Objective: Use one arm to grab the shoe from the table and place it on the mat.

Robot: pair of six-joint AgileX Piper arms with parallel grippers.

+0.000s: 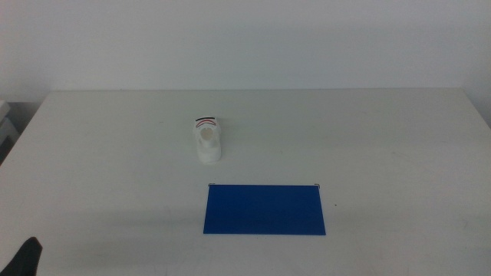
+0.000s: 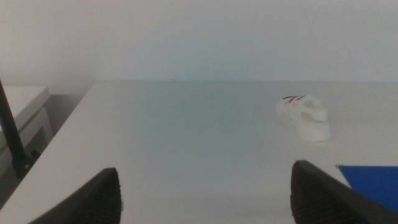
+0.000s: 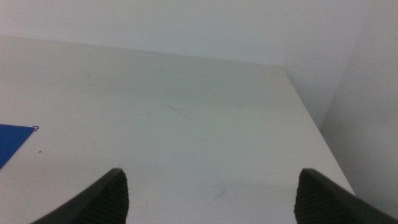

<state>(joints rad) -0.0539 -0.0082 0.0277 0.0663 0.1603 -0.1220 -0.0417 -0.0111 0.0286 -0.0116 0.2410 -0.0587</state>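
Note:
A small white shoe with black and red straps stands on the white table, left of centre. The left wrist view also catches the shoe, well ahead of my open left gripper and apart from it. The blue mat lies flat nearer the front edge, just in front of the shoe; a corner of the mat and another corner show in the wrist views. My left gripper sits at the front left corner. My right gripper is open over bare table, outside the middle view.
A white wall rises behind the table. Beyond the table's left edge stand a pale side surface and a black pole. The table's right edge drops off beside the right gripper.

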